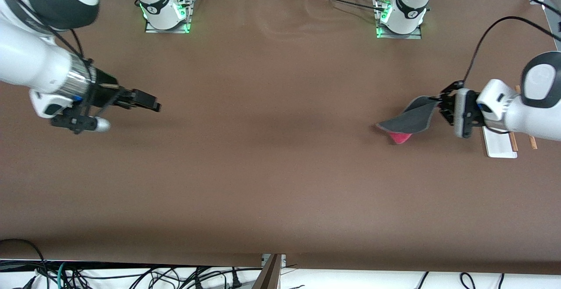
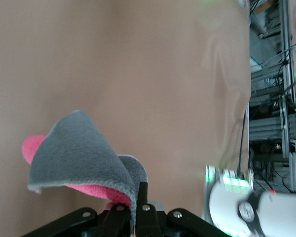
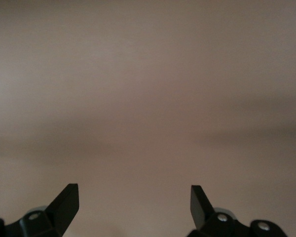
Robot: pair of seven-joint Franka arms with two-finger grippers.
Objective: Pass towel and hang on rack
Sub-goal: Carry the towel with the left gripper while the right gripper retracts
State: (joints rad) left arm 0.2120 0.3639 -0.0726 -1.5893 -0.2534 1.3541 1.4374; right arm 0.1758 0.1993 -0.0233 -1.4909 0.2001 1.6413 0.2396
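Across the whole front view sprawls the brown desk (image 1: pixel 271 157), bare over most of its surface, with the two arm bases sitting along its farthest edge from the front camera.

Next biggest are the arms themselves. The right arm comes in over its own end of the desk and its right gripper (image 1: pixel 151 103) is up above plain brown surface, well apart from everything else. From the right wrist view the right gripper (image 3: pixel 134 202) has its jaws spread wide with nothing between them, only desk underneath. Looks like this arm is on the move.

Over at the left arm's end, the left gripper (image 1: pixel 443 103) is up off the desk with its jaws clamped on one edge of the towel (image 1: pixel 412 117). The cloth droops away from the grip toward the middle of the desk, dark grey side up with a paler rim, and a bit of the pink-red side pokes out at the low corner. The left wrist view shows the same thing: the left gripper (image 2: pixel 138 207) pinching the towel (image 2: pixel 79 153), which is folded over so grey sits on top and pink peeks out underneath.

Smallest bit: the rack (image 1: pixel 499 145), mostly hidden under the left arm's wrist. You can see its white base and thin wooden rods poking out, just beside the hanging towel, toward the left arm's end.
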